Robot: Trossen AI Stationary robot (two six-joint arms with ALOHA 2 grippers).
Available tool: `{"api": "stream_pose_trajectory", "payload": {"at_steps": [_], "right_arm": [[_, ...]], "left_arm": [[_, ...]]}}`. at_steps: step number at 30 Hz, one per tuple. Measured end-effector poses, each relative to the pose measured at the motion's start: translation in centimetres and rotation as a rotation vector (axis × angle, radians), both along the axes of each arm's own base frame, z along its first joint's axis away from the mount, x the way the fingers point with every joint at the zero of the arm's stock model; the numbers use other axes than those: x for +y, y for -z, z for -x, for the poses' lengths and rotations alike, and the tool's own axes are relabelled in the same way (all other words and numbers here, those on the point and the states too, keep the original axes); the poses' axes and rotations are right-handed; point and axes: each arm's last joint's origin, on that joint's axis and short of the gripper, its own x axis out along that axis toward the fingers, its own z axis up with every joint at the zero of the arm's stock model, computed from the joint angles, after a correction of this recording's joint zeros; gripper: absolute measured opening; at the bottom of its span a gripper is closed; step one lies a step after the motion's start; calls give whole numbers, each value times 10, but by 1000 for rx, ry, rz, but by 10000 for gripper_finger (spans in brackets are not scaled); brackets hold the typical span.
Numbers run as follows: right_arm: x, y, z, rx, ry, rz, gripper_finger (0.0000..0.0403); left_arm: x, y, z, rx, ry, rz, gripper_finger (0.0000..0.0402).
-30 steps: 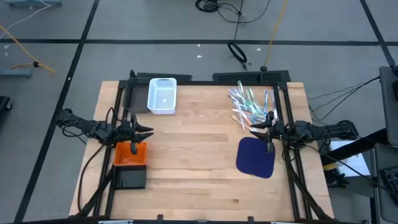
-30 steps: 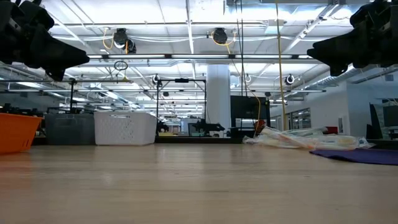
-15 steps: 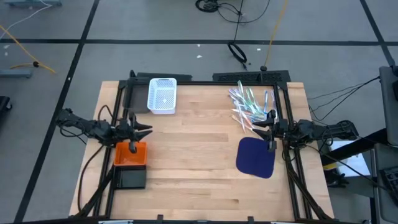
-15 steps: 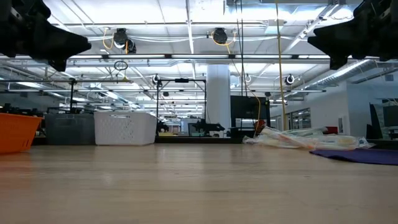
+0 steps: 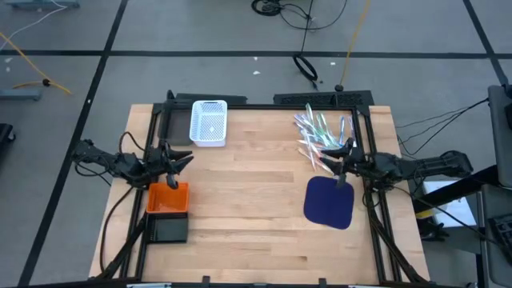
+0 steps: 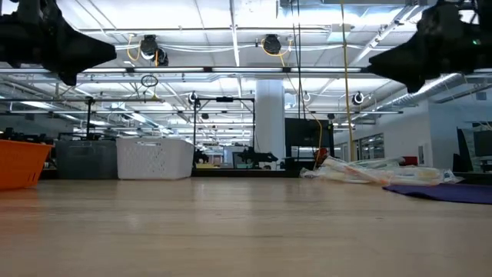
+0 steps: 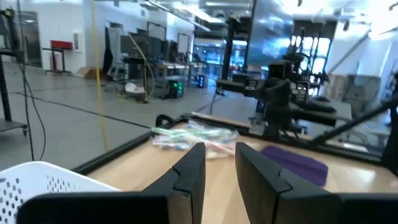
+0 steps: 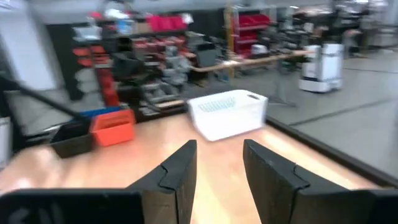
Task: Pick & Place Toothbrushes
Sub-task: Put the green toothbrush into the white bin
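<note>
White basket (image 5: 209, 122), orange bin (image 5: 167, 198), purple mat (image 5: 330, 202), pastel toothbrushes (image 5: 320, 134)

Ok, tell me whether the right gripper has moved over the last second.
Yes. In the high view the right gripper has shifted from over the purple mat's top edge toward the toothbrushes, and now sits at the pile's near end.

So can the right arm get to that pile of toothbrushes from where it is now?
Probably yes. The right gripper hangs open and empty just beside the toothbrushes, with nothing between them; the purple mat lies on its other side.
</note>
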Motion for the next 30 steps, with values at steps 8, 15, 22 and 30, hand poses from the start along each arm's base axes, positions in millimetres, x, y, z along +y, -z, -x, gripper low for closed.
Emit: {"api": "stream_pose_trajectory", "payload": {"at_steps": [8, 15, 22, 30], "right_arm": [[-19, -17, -30, 446, 235, -107, 125], [-43, -22, -51, 660, 359, -228, 125], [-67, -2, -58, 802, 395, -348, 126], [-87, 11, -53, 906, 450, -393, 126]], "left_arm": [[3, -6, 2, -54, -80, 16, 88], [3, -7, 2, -60, -87, 27, 88], [3, -6, 2, -62, -85, 35, 88], [3, -7, 2, -61, -86, 29, 88]]}}
